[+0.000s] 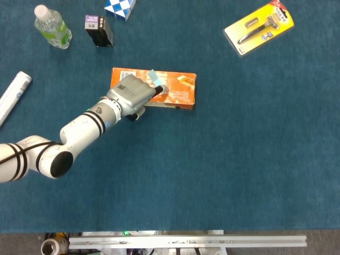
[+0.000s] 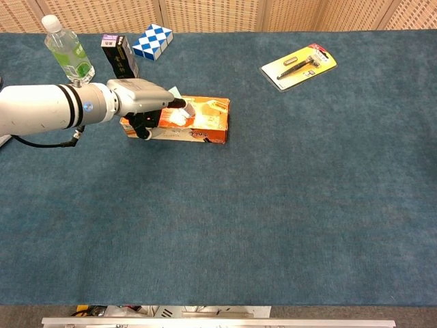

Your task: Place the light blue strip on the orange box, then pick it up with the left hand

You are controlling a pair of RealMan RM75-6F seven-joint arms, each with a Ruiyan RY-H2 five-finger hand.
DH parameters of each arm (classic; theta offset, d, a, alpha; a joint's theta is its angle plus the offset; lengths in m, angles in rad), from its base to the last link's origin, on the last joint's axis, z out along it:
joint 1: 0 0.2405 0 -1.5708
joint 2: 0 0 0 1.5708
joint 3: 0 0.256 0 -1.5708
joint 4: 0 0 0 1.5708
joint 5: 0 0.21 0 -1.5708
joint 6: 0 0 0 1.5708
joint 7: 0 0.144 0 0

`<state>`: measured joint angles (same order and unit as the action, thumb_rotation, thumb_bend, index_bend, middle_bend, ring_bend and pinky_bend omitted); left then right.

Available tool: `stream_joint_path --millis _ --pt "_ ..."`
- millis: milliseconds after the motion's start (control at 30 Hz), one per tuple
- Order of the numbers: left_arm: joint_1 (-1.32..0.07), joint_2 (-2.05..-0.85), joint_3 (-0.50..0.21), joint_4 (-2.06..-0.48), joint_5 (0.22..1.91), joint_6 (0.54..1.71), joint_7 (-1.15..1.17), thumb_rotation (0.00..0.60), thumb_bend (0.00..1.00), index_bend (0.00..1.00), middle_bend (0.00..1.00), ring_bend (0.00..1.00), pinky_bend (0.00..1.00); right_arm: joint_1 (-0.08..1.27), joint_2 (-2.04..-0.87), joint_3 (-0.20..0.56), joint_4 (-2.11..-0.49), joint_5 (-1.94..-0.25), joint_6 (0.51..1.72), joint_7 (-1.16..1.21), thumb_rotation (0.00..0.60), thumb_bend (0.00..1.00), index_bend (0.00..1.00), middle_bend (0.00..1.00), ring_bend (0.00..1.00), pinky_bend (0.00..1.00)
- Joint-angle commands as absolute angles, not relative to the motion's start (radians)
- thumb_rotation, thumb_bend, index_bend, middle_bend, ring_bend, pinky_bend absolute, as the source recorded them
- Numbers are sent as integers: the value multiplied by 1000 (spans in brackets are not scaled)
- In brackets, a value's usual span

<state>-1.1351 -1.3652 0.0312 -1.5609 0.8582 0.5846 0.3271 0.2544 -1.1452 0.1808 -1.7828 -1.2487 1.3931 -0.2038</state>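
Head view: straight down from high above the tabletop (image 1: 239,159), metal rail of the rig along the bottom edge. Chest view: lower and angled forward across the tabletop (image 2: 307,205), far enough back to catch the wicker panel wall (image 2: 218,14) behind it. Both fairly wide, nothing close-up. Shared between the two: orange box (image 1: 180,90) mid-left, bottle (image 1: 52,25) and checkered cube (image 1: 119,7) at the far left corner, yellow razor pack (image 1: 258,26) on the far right.

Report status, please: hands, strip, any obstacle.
Left hand over the orange box, fingertips at the light blue strip; grip unclear. Right hand not in view. Strip stands up off the box. Nothing in the way.
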Motion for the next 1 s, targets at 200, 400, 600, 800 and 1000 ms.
stream_joint_path --millis 200,400,600,800,1000 --pt "-1145 -1377 44 -1556 843 582 342 600 829 103 998 1000 985 250 -1144 181 -1781 -1252 1394 -199 600 357 234 869 1000 1000" --pt "-1140 -1366 44 -1568 844 597 338 600 829 103 998 1000 985 247 -1142 185 -1780 -1252 1397 -194 600 358 234 869 1000 1000" --pt "-1134 -1349 50 -1590 857 605 338 600 829 103 998 1000 985 250 -1148 186 -1781 -1259 1393 -195 600 357 233 869 1000 1000" --pt "-1134 -1354 56 -1590 858 605 344 600 829 103 998 1000 985 248 -1148 185 -1784 -1261 1394 -199 600 357 233 869 1000 1000" --pt "-1136 -1354 55 -1592 852 606 345 600 829 103 997 1000 986 241 -1141 187 -1791 -1263 1403 -199 600 358 233 869 1000 1000"
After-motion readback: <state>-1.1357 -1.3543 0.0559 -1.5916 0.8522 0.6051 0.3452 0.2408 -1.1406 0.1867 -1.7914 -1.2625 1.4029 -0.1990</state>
